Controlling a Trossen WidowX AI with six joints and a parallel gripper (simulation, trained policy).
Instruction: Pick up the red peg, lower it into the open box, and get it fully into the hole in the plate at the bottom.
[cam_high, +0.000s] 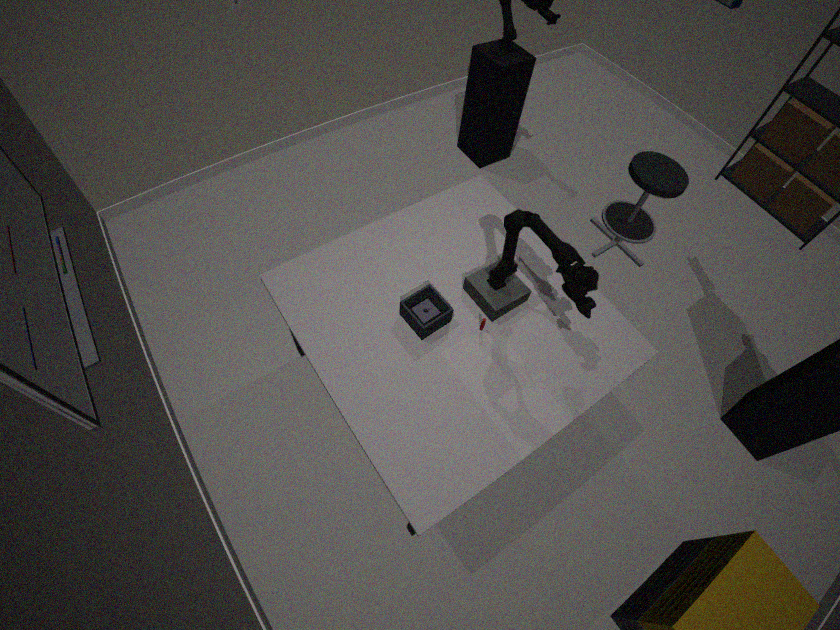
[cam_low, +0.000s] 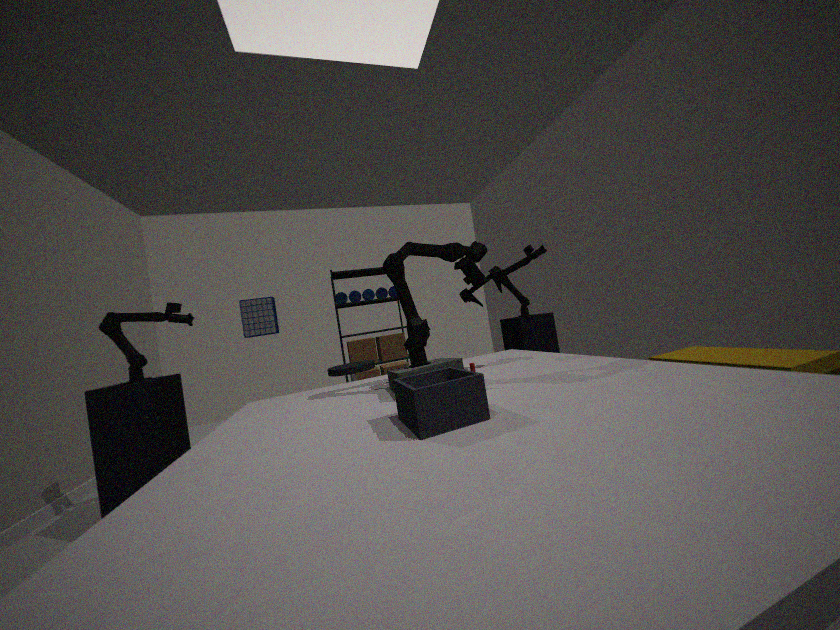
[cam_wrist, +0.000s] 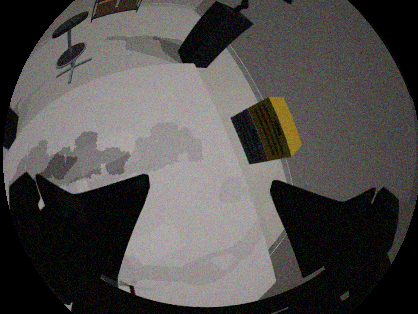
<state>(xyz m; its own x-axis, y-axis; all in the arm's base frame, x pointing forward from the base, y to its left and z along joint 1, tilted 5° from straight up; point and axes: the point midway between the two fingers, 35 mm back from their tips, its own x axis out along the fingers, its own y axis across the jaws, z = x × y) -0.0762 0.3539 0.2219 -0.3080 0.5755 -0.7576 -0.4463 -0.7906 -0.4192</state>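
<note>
The red peg (cam_high: 482, 324) (cam_low: 472, 367) stands upright on the white table, between the arm's base and the box in the top view. Part of it shows at the lower edge of the wrist view (cam_wrist: 132, 290). The dark open box (cam_high: 413, 325) (cam_low: 451, 410) stands beside it. The grey plate (cam_high: 432, 315) with a small dark hole lies on its bottom; the walls hide it in the exterior view. My gripper (cam_high: 591, 303) (cam_low: 491, 297) (cam_wrist: 212, 185) is open and empty, high above the table, well away from the peg and box.
The arm's grey base block (cam_high: 503, 302) stands close to the peg. The white table (cam_high: 407, 434) (cam_low: 407, 528) (cam_wrist: 175, 215) bears them. A stool (cam_high: 658, 174) (cam_wrist: 70, 25) and a yellow-and-black block (cam_high: 753, 583) (cam_wrist: 270, 130) stand beyond the table.
</note>
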